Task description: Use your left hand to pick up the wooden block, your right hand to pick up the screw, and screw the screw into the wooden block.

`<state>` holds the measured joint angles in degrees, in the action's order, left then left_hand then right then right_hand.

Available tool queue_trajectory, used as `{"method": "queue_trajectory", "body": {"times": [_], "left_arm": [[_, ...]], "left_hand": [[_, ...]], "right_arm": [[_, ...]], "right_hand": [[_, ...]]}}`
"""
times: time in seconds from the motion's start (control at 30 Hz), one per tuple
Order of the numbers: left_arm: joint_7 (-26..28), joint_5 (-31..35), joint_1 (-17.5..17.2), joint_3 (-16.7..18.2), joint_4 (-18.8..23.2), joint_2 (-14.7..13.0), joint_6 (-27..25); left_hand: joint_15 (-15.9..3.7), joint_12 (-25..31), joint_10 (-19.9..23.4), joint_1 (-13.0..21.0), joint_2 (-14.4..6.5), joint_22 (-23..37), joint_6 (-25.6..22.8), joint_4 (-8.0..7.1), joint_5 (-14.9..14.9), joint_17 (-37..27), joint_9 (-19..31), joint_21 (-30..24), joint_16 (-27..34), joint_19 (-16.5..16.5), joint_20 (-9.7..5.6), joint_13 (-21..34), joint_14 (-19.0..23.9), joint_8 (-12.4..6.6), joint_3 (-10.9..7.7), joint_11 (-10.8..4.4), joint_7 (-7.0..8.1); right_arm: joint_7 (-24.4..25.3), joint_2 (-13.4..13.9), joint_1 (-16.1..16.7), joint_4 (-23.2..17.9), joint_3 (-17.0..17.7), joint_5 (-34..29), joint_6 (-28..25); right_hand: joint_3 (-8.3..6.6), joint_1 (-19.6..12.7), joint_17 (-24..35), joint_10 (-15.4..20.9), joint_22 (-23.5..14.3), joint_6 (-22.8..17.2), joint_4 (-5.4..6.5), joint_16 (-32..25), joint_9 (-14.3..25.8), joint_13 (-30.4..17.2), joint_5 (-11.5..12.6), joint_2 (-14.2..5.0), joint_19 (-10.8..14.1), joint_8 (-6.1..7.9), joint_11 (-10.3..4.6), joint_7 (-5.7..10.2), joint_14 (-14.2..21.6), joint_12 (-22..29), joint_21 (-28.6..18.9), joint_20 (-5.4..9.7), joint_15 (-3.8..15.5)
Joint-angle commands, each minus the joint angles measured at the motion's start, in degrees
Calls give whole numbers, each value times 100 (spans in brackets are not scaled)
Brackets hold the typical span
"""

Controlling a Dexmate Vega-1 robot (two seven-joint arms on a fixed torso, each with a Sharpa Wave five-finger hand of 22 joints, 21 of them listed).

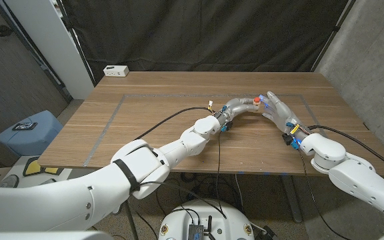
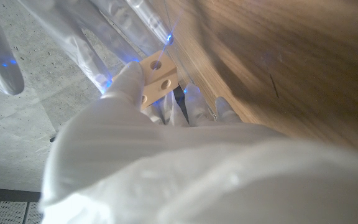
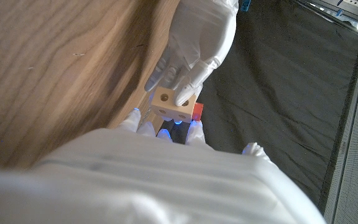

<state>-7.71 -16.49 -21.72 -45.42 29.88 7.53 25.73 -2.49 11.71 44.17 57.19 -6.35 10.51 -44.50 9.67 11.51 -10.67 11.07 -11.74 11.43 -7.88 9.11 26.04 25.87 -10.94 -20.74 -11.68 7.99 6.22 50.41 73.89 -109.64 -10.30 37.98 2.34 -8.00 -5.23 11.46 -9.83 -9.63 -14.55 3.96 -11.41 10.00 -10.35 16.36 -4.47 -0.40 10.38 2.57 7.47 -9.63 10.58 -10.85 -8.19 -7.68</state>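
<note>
A small wooden block (image 3: 171,102) with round holes in its faces is held off the table by my left hand (image 1: 237,107), whose fingers and thumb (image 2: 132,78) wrap around it. A red piece (image 3: 197,112), seemingly the screw's head, sits against the block's side; it shows as a red spot (image 1: 255,103) between the two hands. My right hand (image 1: 277,112) faces the block with fingers extended, its fingertips (image 3: 193,124) just short of the red piece. Those fingers do not grip the screw. The block (image 2: 156,78) shows three holes in the left wrist view.
Both hands meet over the wooden table's (image 1: 145,127) middle right. A white box (image 1: 116,70) stands at the far left corner. Grey tape lines (image 1: 112,117) mark a rectangle on the tabletop. A dark curtain hangs behind the table.
</note>
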Motion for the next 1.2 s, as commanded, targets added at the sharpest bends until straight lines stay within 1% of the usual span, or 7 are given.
{"method": "queue_trajectory", "body": {"times": [0.03, 0.53, 0.63, 0.97, 1.2], "left_arm": [[-14, -9, -35, 4, 87, -43, -33], [-23, -39, -117, 20, 273, -123, -125], [-22, -45, -124, 23, 283, -127, -130], [-42, -52, -127, 23, 277, -131, -118], [-42, -53, -128, 25, 280, -135, -112]], "left_hand": [[-259, 95, 22, 82, -70, 15, -14, -22, 50, -2, 26, -21, -14, 1, 46, 146, -23, -1, -20, -32, 19], [-263, 112, 23, 88, -61, 15, 3, -35, 45, 0, 25, -21, -2, 6, 50, 148, -21, -5, -3, -43, 71], [-262, 114, 22, 83, -60, 15, 0, -41, 43, 0, 25, -21, 3, 6, 52, 149, -17, -9, 3, -49, 104], [-253, 111, 16, 77, -61, 15, 14, -51, 41, 1, 25, -22, 8, 6, 57, 148, -20, -8, 9, -52, 96], [-252, 111, 27, 71, -57, 15, 16, -56, 39, 4, 24, -22, 13, 8, 55, 143, -17, -12, 13, -56, 124]], "right_arm": [[57, 11, 92, -91, 41, -34, -12], [156, 32, 233, -255, 101, -52, -84], [181, 28, 262, -286, 113, -54, -91], [220, 27, 335, -352, 146, -57, -120], [241, 19, 381, -398, 160, -70, -123]], "right_hand": [[-16, 21, 11, -463, -14, -54, 18, -20, 13, -8, 43, -34, 13, 35, 10, 16, -774, 42, -3, -44, -17], [-19, 14, 9, -449, -14, -103, 17, -23, 13, -8, 48, -39, 17, 48, -5, 31, -765, 46, -4, -38, -17], [-19, 13, 8, -442, -14, -112, 17, -24, 13, -8, 49, -40, 16, 49, -6, 33, -762, 49, -3, -40, -20], [-20, 8, 7, -439, -14, -127, 15, -25, 13, -8, 51, -41, 19, 48, -12, 37, -755, 48, -3, -36, -15], [-21, 4, 6, -429, -14, -147, 14, -25, 13, -8, 53, -41, 19, 51, -18, 45, -754, 51, -3, -33, -17]]}}
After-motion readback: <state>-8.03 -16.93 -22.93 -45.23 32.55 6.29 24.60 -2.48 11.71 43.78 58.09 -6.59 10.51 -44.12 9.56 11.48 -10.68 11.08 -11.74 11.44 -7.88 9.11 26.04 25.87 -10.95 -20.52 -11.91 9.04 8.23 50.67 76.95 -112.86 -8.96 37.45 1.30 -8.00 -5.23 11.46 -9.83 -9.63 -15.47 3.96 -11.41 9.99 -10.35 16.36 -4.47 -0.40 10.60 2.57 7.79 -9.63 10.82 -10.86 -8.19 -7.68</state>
